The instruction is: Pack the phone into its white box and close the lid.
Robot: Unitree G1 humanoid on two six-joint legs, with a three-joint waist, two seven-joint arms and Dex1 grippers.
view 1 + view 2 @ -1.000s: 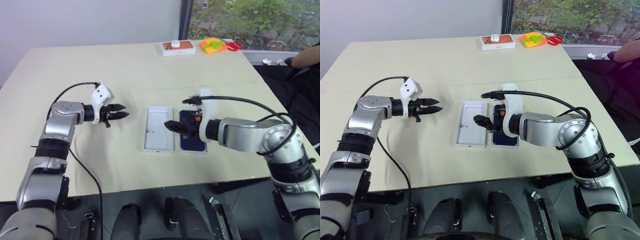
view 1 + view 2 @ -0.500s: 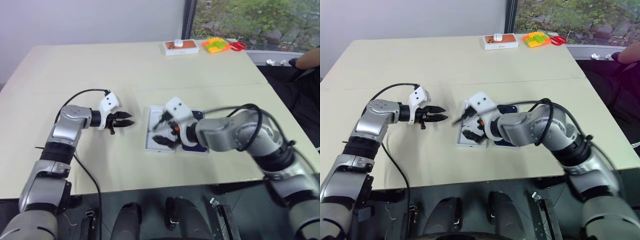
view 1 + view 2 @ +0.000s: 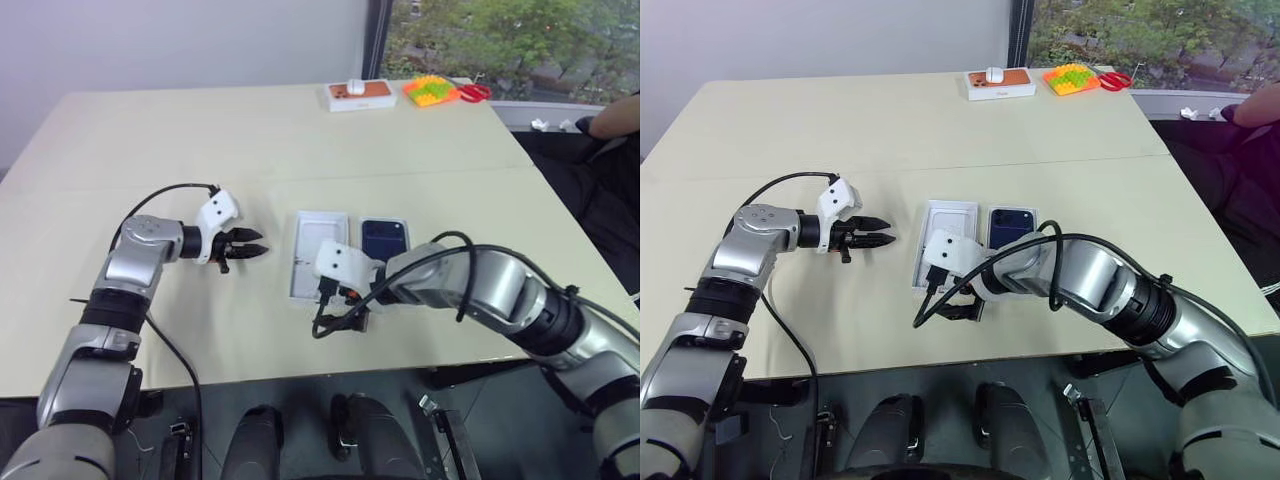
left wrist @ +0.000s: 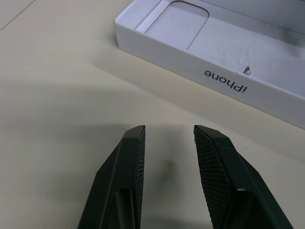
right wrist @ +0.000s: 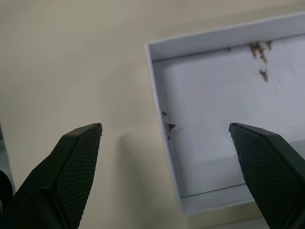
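The phone (image 3: 384, 238) lies dark and glossy in the white box (image 3: 385, 219), whose thin rim frames it. Its near end is hidden by my right arm. Just left of it the lid (image 3: 322, 240) lies open side up, with "iPhone" on its side wall (image 4: 228, 83) and a thin insert with a rounded recess inside. My right gripper (image 3: 345, 305) hangs open at the lid's near end, its fingers spread wide on either side of a lid corner (image 5: 164, 86). My left gripper (image 3: 255, 250) hovers over bare table left of the lid, pointing at it, open a little and holding nothing.
At the table's far edge stand a white box with an orange top (image 3: 358, 95), a green and yellow toy (image 3: 432, 90) and red scissors (image 3: 470, 92). A person's arm (image 3: 612, 112) shows at the right edge. A black cable loops beside my right gripper.
My right gripper has rolled over, come down and moved left, from above the phone to the lid's near end. The left gripper has come down a little and shifted slightly.
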